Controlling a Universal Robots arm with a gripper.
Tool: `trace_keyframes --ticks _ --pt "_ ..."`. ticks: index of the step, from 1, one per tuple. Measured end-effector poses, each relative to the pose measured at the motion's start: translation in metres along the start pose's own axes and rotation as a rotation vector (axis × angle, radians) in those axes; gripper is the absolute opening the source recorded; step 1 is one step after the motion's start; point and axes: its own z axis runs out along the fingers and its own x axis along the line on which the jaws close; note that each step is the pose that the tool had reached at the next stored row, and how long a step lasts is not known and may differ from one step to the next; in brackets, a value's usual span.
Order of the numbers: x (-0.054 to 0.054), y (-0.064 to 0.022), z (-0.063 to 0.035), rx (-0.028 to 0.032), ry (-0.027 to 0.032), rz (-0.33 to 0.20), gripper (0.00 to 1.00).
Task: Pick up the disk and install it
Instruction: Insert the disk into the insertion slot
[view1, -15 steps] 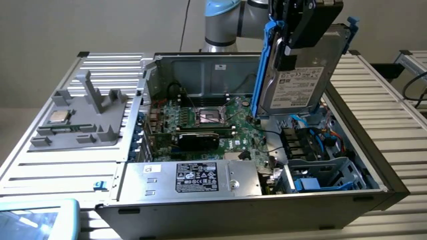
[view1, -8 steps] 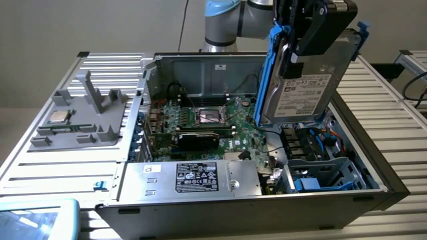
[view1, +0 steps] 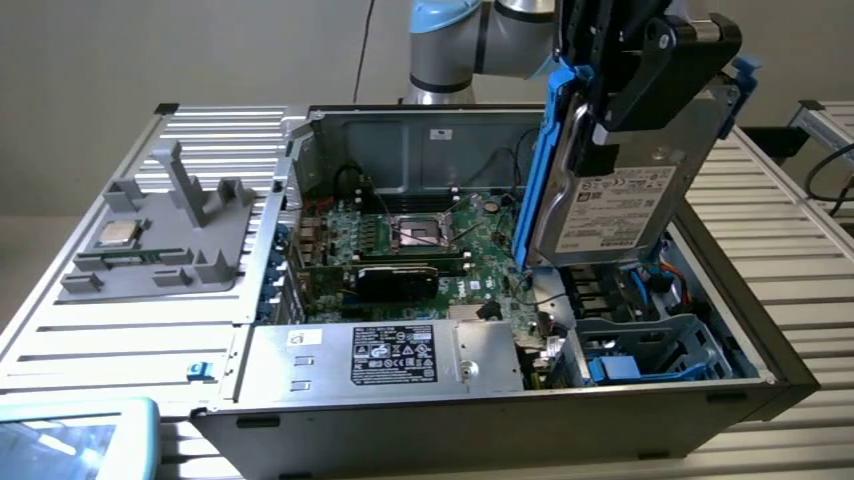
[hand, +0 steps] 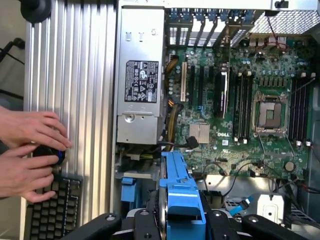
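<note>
closest to the wrist camera is the disk (hand: 182, 195), its bright blue carrier edge-on, with the gripper (hand: 181, 222) clamped on it, a black finger pressed against each broad side

in the exterior view, taking the middle of the open computer case (view1: 747, 390) as the dial's centre, the disk hangs at about two o'clock, lifted above the case wall. it stands nearly upright with its white label facing the camera and is not seated in anything. the drive cage (view1: 654, 350), grey metal with blue plastic, sits low at about four o'clock, almost straight below the disk. the power supply (view1: 387, 355) lies at six to seven o'clock, the motherboard (view1: 441, 250) near the centre, and a grey fixture (view1: 160, 230) carrying a small chip (view1: 118, 235) rests outside the case at nine o'clock

in the wrist view a person's hands (hand: 25, 150) rest on a dark knob beside a keyboard (hand: 52, 210), outside the case and well apart from the disk

as i judge it, the main risk is a skewed entry: if the carrier's rails meet the cage tilted, the disk could jam or twist in the grip. a blue cable (view1: 667, 275) and loose dark wires lie just beside the cage and could get pinched under the drive. the grip is on smooth faces, so a knock against the case wall might shift the disk, and a drop here would land on the motherboard or cage
</note>
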Motion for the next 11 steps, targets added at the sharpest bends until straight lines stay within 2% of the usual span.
trace_keyframes --ticks 11 --pt "0.023 -0.0059 0.0010 -0.0027 0.0000 0.001 0.37"
